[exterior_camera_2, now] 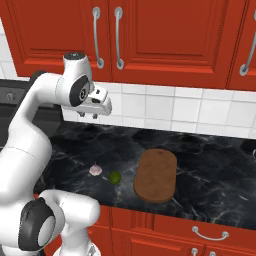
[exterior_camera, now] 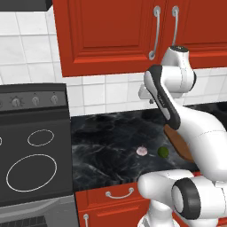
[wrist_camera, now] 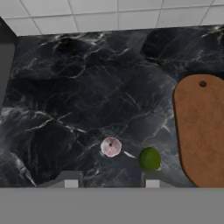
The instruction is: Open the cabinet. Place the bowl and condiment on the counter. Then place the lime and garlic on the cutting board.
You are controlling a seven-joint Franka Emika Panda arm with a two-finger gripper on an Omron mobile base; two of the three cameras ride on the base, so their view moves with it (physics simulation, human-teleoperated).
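Even, bright rendered light, soft shadows, faint sheen on the counter [wrist_camera: 87, 87], slightly coarse, pixelated edges

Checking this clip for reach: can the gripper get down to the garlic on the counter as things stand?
Probably yes. The gripper hangs above the counter, the garlic lies in the open beside the lime, and nothing stands between them.

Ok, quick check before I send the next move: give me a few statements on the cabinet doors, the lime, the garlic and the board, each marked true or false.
1. The cabinet doors are shut. True.
2. The lime lies on the cutting board. False: it lies on the counter, beside the board.
3. The garlic sits on the counter near the lime. True.
4. The gripper holds the garlic. False: it hangs above the counter, holding nothing.
5. The cutting board is bare. True.
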